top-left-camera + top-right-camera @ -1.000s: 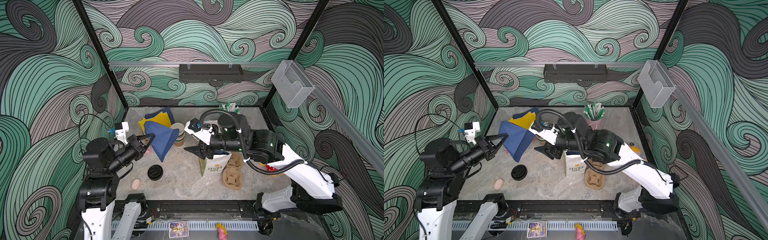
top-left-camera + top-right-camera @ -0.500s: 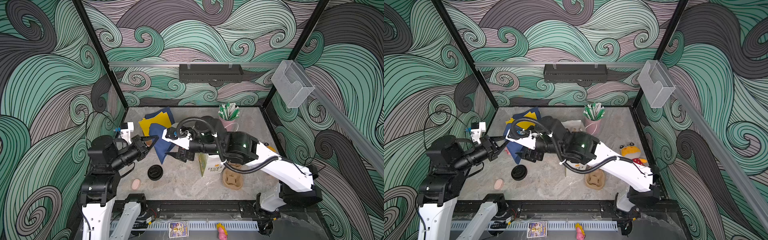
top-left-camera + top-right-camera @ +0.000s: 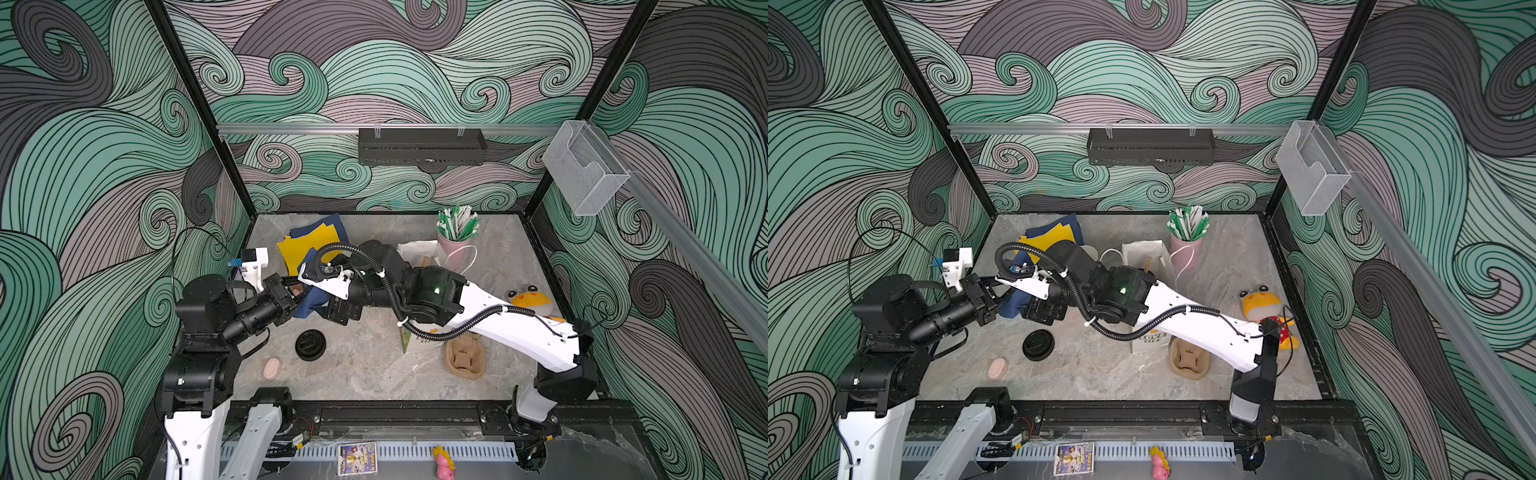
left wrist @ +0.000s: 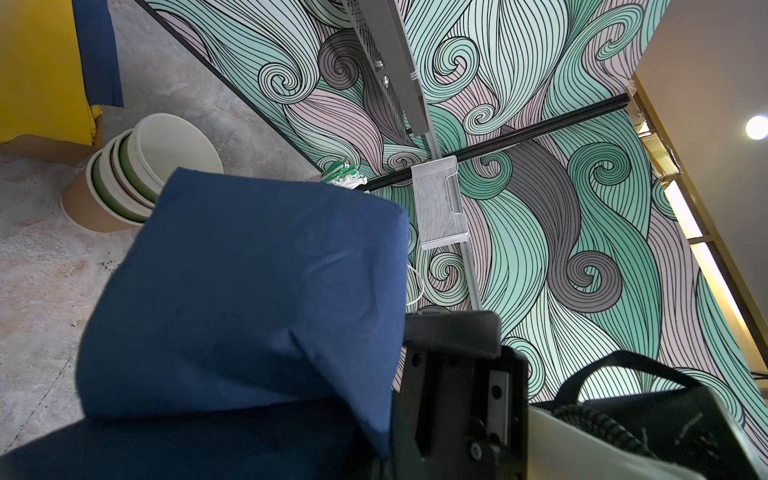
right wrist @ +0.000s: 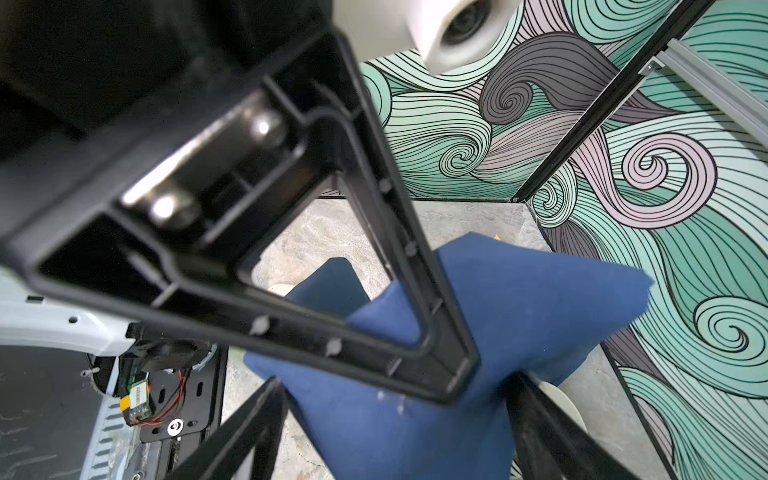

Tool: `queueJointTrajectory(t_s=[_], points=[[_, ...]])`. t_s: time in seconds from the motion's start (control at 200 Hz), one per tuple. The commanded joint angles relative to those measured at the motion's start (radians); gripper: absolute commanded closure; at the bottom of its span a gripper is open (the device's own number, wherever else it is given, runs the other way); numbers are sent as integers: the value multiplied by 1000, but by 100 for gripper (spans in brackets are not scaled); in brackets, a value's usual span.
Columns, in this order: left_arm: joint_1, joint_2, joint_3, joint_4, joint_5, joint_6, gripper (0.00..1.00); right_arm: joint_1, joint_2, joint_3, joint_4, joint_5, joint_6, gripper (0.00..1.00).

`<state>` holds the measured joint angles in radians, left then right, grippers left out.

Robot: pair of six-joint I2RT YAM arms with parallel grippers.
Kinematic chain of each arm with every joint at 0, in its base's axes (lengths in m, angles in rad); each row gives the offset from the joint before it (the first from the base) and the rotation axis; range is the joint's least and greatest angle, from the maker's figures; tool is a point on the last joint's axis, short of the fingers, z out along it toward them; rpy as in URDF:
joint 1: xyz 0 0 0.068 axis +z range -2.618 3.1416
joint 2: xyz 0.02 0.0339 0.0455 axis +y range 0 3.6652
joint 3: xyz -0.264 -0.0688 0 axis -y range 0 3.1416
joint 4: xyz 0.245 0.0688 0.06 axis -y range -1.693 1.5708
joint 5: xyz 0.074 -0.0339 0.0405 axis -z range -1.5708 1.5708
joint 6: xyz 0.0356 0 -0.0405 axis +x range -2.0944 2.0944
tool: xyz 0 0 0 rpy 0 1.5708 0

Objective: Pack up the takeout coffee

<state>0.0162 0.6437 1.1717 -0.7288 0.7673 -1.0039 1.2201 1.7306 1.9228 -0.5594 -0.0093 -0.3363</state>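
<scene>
The takeout coffee shows as nested paper cups (image 4: 137,174) with white insides and olive-green sides, standing on the table beyond the napkin. My right arm mostly hides them in both top views. One black lid (image 3: 310,344) (image 3: 1038,345) lies alone on the table at front left. My left gripper (image 3: 296,291) (image 3: 1000,293) is shut on a dark blue napkin (image 3: 307,300) (image 4: 249,282) (image 5: 519,316), held above the table. My right gripper (image 5: 399,436) (image 3: 332,309) has reached across to it and stands open, its fingers on either side of the napkin.
A white paper bag (image 3: 415,252) and a pink cup of straws (image 3: 457,245) stand at the back. A brown pulp carrier (image 3: 465,357) lies front right, a yellow plush toy (image 3: 530,299) at the right, a pink lump (image 3: 272,368) front left. Yellow and blue napkins (image 3: 307,245) are piled at back left.
My right arm has swung left from above the paper bag to my left gripper, opening wider as it went. The left gripper has moved slightly right, still holding the napkin.
</scene>
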Motion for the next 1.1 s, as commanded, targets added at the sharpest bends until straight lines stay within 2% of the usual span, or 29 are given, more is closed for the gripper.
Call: queueJointTrajectory(t_s=[0.0,0.28,0.37,0.445,0.57,0.6,0.64,0.77,0.886,1.096], points=[[-7,-11,-9,28,29,-19,100,5,-13,-24,85,6,19,28],[-7,-18,-27,111,73,-76,100,5,-15,-36,96,0,62,75],[-7,-18,-27,134,72,-82,80,6,-37,-50,90,-7,85,90],[-7,-17,-22,155,64,-84,59,6,-66,-78,93,-14,108,100],[-7,-11,2,180,42,-63,32,6,-127,-132,84,-14,161,100],[-7,-10,10,180,34,-53,20,6,-144,-141,74,-9,172,100],[-7,-6,25,178,18,-33,15,5,-165,-150,49,0,191,100],[-7,-24,76,171,-93,54,11,6,-246,-148,-90,68,255,100],[-7,-30,97,126,-190,114,10,6,-320,-83,-270,169,340,100],[-7,20,62,102,-176,135,11,-24,-393,61,-569,391,501,100]])
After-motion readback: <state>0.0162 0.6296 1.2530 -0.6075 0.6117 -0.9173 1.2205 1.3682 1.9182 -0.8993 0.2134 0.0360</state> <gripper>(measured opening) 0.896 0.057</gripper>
